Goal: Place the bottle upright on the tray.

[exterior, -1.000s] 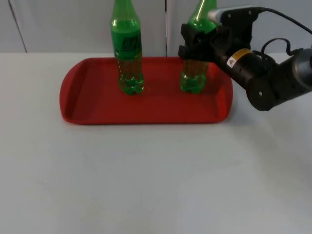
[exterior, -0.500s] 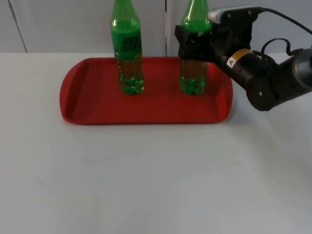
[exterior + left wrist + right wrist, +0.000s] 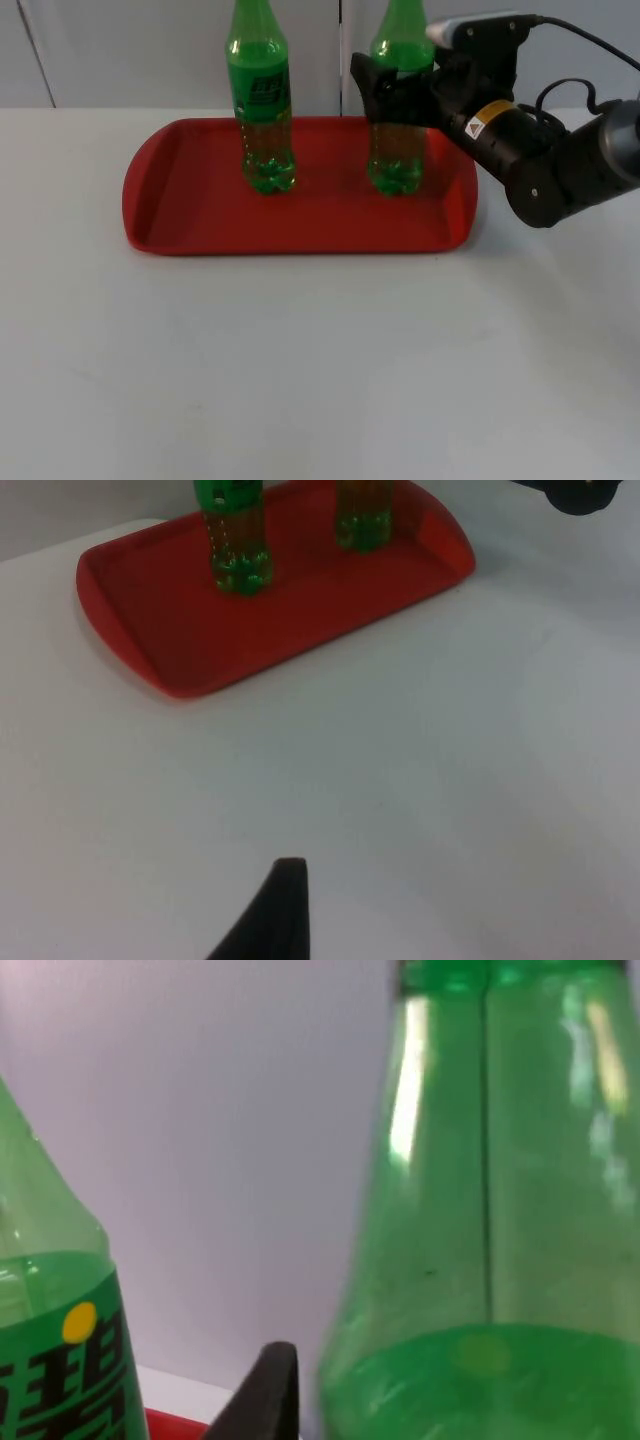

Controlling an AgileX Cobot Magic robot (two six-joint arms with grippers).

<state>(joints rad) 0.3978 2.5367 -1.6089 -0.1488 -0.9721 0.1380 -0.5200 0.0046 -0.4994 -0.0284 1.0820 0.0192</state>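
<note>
- Green plastic soda bottle (image 3: 397, 110) stands upright at the right end of the red plastic tray (image 3: 200, 215), long axis vertical, neck up, base on the tray floor.
- Right gripper (image 3: 385, 88) reaches in level from the right at the bottle's label height; its fingers are opening and stand apart, not gripping the bottle.
- Right wrist view: the bottle's shoulder (image 3: 500, 1210) sits close before the camera.
- Second green labelled bottle (image 3: 262, 100) stands upright toward the tray's left, well apart from the first.
- Left gripper waits over the white table top (image 3: 300, 370), near the tray (image 3: 260, 620); fingers' state cannot be told.
</note>
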